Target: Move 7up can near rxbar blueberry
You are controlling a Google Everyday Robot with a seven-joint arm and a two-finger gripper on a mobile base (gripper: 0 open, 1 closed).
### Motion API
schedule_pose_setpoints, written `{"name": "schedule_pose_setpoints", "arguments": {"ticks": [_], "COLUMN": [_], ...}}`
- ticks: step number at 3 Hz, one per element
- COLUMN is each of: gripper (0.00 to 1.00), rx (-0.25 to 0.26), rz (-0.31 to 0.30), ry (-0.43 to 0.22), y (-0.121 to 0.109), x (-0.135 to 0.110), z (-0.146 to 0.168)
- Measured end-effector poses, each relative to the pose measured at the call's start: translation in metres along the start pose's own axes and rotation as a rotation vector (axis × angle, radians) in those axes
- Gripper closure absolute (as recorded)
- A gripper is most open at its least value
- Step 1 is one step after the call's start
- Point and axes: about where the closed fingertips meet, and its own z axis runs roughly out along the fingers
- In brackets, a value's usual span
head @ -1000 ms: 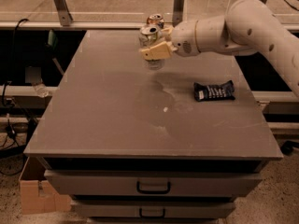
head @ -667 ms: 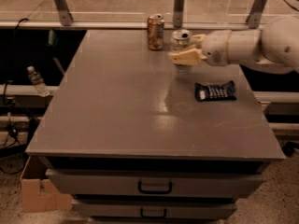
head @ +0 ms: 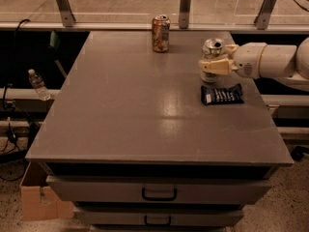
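The gripper (head: 212,66) sits at the right of the frame, its jaws opening around the middle of the 7up can (head: 213,47). The can stands upright just above the rxbar blueberry (head: 222,94) in the picture. I cannot tell whether its base touches the counter (head: 135,110).

The placement looks nearly done, so the risks lie in the release. If the can hangs above the surface while the jaws open, it may drop, tip and roll off the right edge (which is close). If the arm brings it lower in the frame, the can could land on the wrapper and lean. A sideways retreat might drag it over.

The counter is a plain grey-brown slab with 1 copper can (head: 161,33) at the back, well apart. Below it are 2 drawers (head: 159,190). A water bottle (head: 37,83) and a cardboard box (head: 38,197) sit at the left.
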Motion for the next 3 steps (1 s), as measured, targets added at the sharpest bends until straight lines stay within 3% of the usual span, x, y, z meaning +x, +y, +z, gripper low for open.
{"name": "schedule_pose_setpoints", "arguments": {"ticks": [1,3], "gripper": [0.59,0.13], "rx": [0.018,0.006], "rz": [0.026,0.062], "ry": [0.022,0.040], "y": [-0.009,-0.002], "x": [0.014,0.029], "z": [-0.016,-0.030]}}
